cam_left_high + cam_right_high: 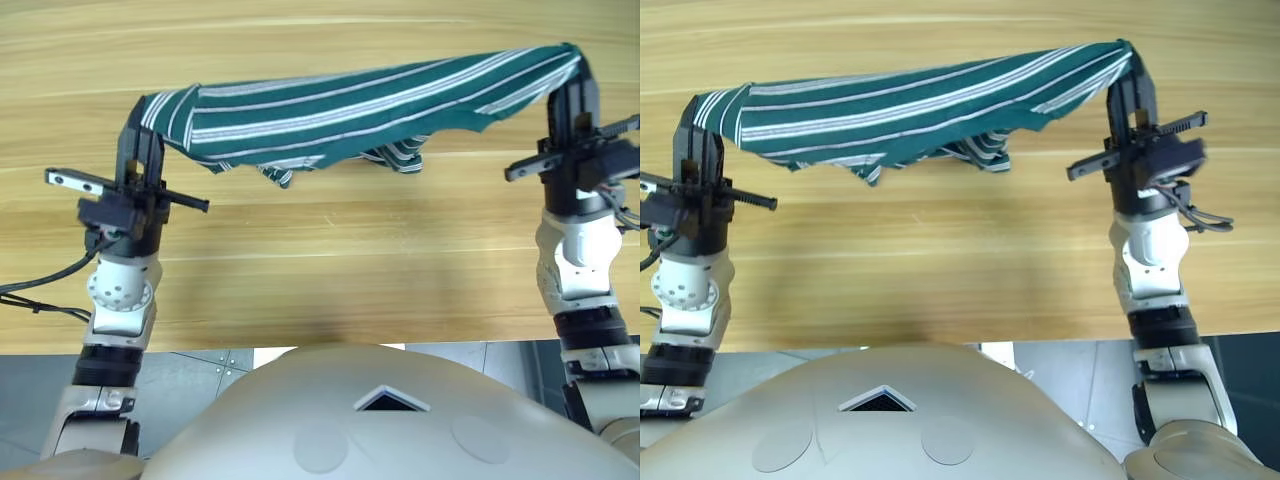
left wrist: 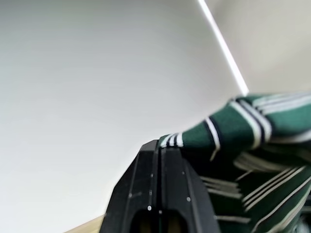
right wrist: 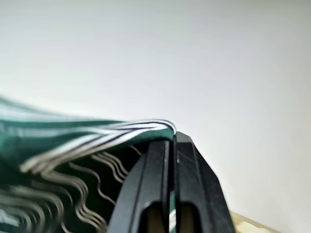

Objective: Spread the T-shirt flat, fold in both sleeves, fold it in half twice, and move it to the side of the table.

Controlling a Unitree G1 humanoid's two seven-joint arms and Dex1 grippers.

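T-shirt (image 1: 360, 105), green with pale stripes, is hanging above the wooden table (image 1: 320, 290) in the head views, stretched between the two arms. The left pincer (image 1: 142, 118) is holding its left end and the right pincer (image 1: 572, 72) is holding its right end, while the middle is sagging down in loose folds. In the left wrist view, the left pincer (image 2: 159, 145) is pinching a striped edge of the cloth tightly. In the right wrist view, the right pincer (image 3: 171, 141) is clamping a striped hem, with no gap showing.
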